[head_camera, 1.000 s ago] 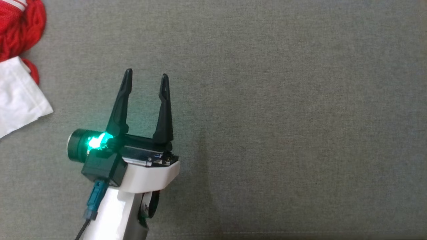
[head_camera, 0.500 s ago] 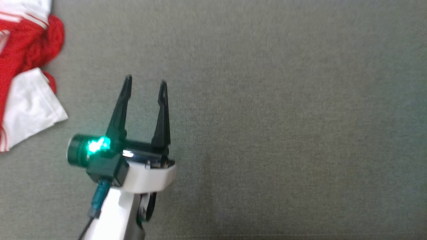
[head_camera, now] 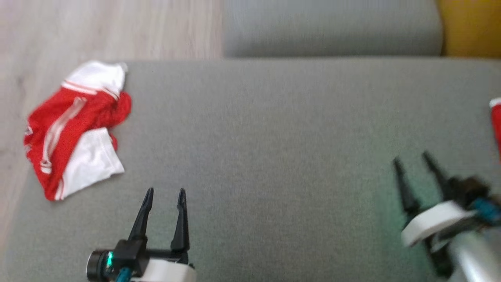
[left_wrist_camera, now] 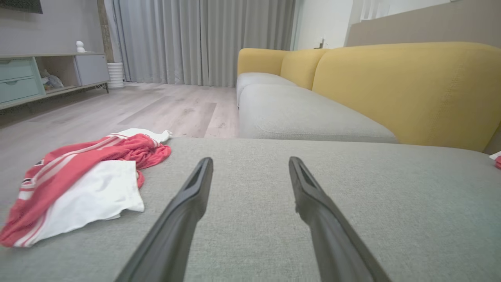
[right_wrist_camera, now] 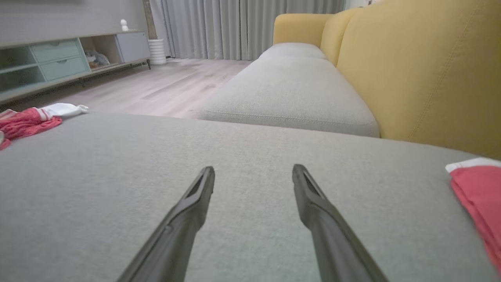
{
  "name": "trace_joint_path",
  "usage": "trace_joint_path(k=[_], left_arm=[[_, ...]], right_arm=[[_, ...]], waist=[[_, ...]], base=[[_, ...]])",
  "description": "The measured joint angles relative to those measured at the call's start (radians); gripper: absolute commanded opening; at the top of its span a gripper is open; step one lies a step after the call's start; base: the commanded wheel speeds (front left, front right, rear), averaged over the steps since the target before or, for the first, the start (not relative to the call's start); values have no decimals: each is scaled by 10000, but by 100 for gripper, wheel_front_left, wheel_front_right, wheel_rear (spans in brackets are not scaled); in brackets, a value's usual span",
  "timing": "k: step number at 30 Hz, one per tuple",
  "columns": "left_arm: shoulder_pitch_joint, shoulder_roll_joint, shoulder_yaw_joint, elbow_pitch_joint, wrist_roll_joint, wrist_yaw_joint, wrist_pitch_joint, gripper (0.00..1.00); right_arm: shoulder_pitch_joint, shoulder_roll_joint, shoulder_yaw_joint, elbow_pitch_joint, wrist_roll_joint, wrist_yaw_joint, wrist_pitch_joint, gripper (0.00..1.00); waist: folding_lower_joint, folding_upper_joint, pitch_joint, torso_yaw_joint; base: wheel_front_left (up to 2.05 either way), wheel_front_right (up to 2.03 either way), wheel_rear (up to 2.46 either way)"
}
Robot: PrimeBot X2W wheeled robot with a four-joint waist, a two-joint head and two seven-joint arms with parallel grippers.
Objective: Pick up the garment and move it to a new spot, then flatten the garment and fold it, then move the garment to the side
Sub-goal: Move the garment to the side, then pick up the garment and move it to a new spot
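Head view first. The red and white garment [head_camera: 74, 129] lies crumpled at nine o'clock, at the left edge of the grey cushion [head_camera: 274, 137]. My left gripper [head_camera: 165, 192] sits at seven o'clock, fingers spread, nothing between them. My right gripper [head_camera: 411, 157] is at four o'clock and smeared by blur. At three o'clock there's a sliver of red cloth [head_camera: 496, 129], possibly another garment, but the frame cuts it off.

Left wrist view: the left gripper [left_wrist_camera: 250, 160] is parted over bare cushion, with the garment [left_wrist_camera: 78, 184] at nine o'clock, well apart from it.

Right wrist view: the right gripper [right_wrist_camera: 253, 169] is wide apart and empty. The red cloth [right_wrist_camera: 477, 196] rests at four o'clock, and the garment [right_wrist_camera: 23, 121] is far off at ten.
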State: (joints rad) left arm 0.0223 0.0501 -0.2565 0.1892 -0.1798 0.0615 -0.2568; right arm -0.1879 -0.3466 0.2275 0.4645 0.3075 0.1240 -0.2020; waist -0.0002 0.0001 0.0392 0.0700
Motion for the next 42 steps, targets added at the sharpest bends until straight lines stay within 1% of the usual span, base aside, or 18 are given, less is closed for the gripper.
trace_joint_path(k=[3,4,6,9,12,15,22,28,33,37,39,42], left_arm=[[211,2,284,209,81,6,2,100],[278,4,374,219,130,13,2,100],[413,10,460,259,134,8,2,100],[727,15,464,282,343,-44,2,100],[1020,19,481,286,805,-86,2,100],[1261,23,589,288,853,-86,2,100],[1367,27,644,393,1032,-96,2,100],[1367,29,644,435,1035,-96,2,100],[1363,29,650,493,1147,-90,2,100],[1274,29,662,500,1197,-90,2,100],[1208,29,665,497,1275,-92,2,100],[1195,27,840,546,949,-90,2,100]], right_arm=[[565,1055,-318,276,-640,0,-431,100],[845,1459,-543,19,-955,0,-456,100],[1472,2144,-1060,-886,-1490,0,-462,100],[2507,2648,-1438,-1728,-1824,0,-487,100],[3571,2826,-1822,-1856,-1996,0,-485,100],[4122,2964,-2180,-2190,-2050,0,-487,100],[4220,3043,-2343,-2439,-2205,0,-487,100],[4263,3045,-2332,-2424,-2100,0,-487,100],[4276,3047,-2334,-2424,-1935,0,-487,100],[4290,3053,-2366,-2424,-1918,0,-487,100],[4322,3058,-2414,-2422,-1918,0,-487,100],[4395,3062,-2468,-2422,-1835,0,-487,100]], waist=[[0,0,-657,112],[0,0,-865,147],[0,0,-1229,223],[0,0,-1665,376],[0,0,-1989,552],[0,0,-2221,669],[0,0,-2412,596],[0,0,-2430,522],[1,0,-2363,598],[1,0,-2274,957],[1,0,-2218,1277],[2,0,-2118,1895]], base=[[0,0,0],[0,0,0],[0,0,0],[0,0,0],[0,0,0],[0,0,0],[0,0,0],[0,0,0],[0,0,0],[0,0,0],[0,0,0],[0,0,0]])
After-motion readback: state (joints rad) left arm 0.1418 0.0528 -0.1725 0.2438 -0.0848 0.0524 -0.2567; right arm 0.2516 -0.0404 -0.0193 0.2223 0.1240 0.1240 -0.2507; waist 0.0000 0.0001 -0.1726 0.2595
